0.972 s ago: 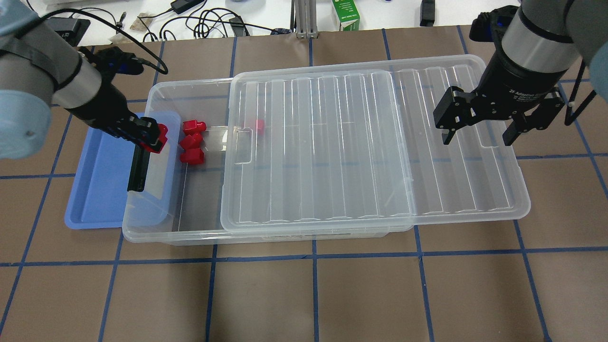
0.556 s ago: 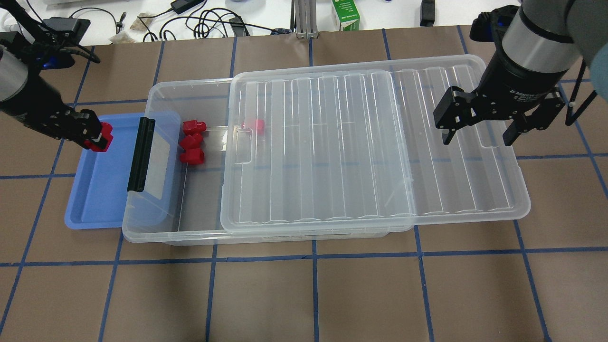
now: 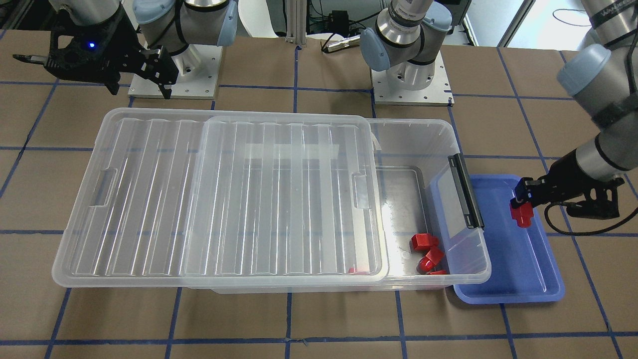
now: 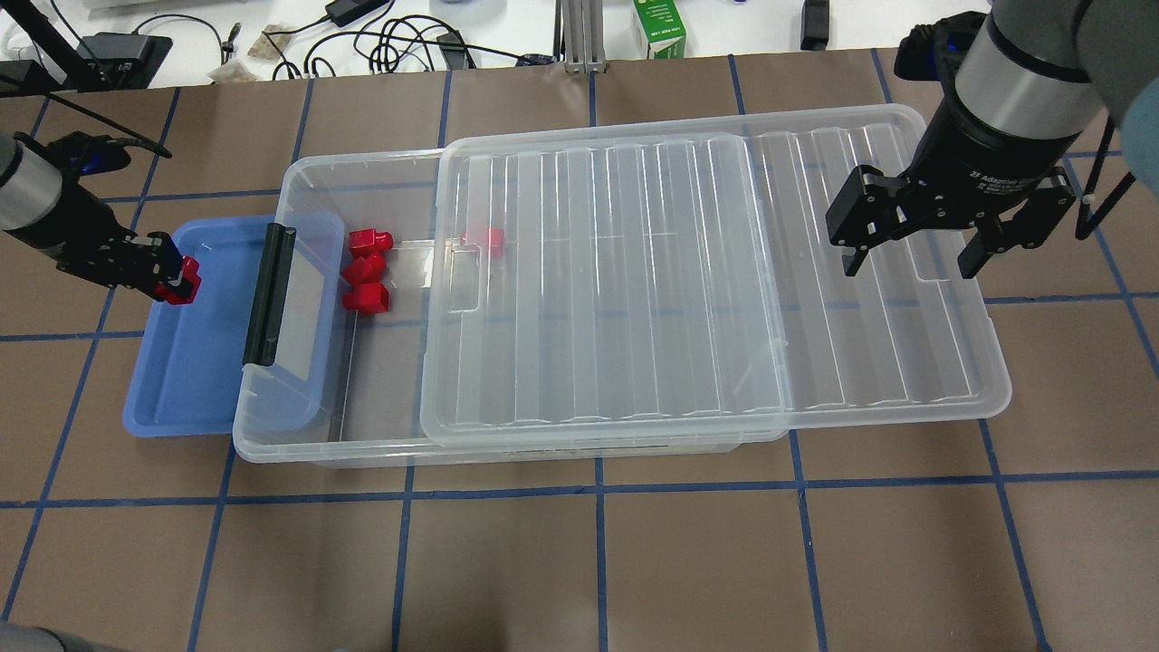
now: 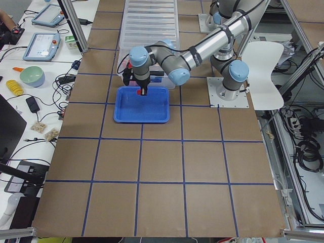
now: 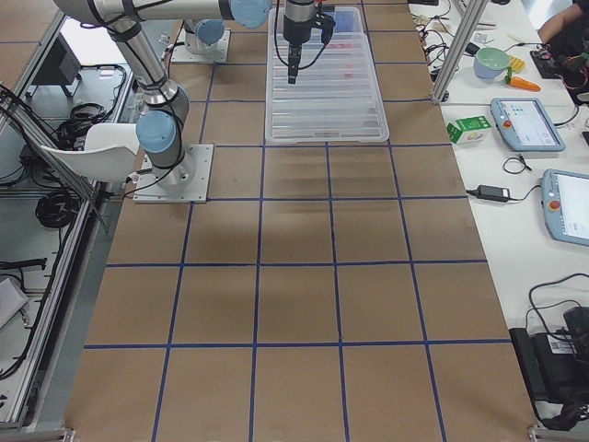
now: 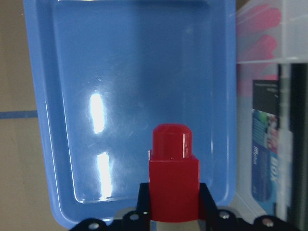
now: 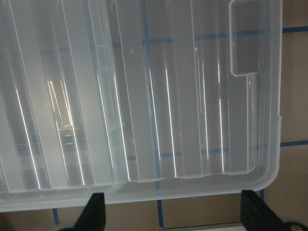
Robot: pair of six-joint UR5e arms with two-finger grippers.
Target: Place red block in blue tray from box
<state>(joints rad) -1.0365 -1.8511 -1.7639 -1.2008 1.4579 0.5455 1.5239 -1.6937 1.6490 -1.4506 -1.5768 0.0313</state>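
Over desk's left end: my left gripper (image 3: pixel 521 203) clenched on red block (image 7: pixel 173 185), stub pointing away from jaws toward blue tray (image 4: pixel 195 380) floor directly below, just inside outer rim. Right gripper (image 4: pixel 910 265) spread, empty, over lid (image 4: pixel 598 272) toward right end.

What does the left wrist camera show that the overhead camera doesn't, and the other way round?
Only the wrist view: a printed label on the box. Only the overhead: the open right gripper above the lid. Both: the left gripper holding the red block over the blue tray, and loose blocks in the box, just pink blurs from the wrist.
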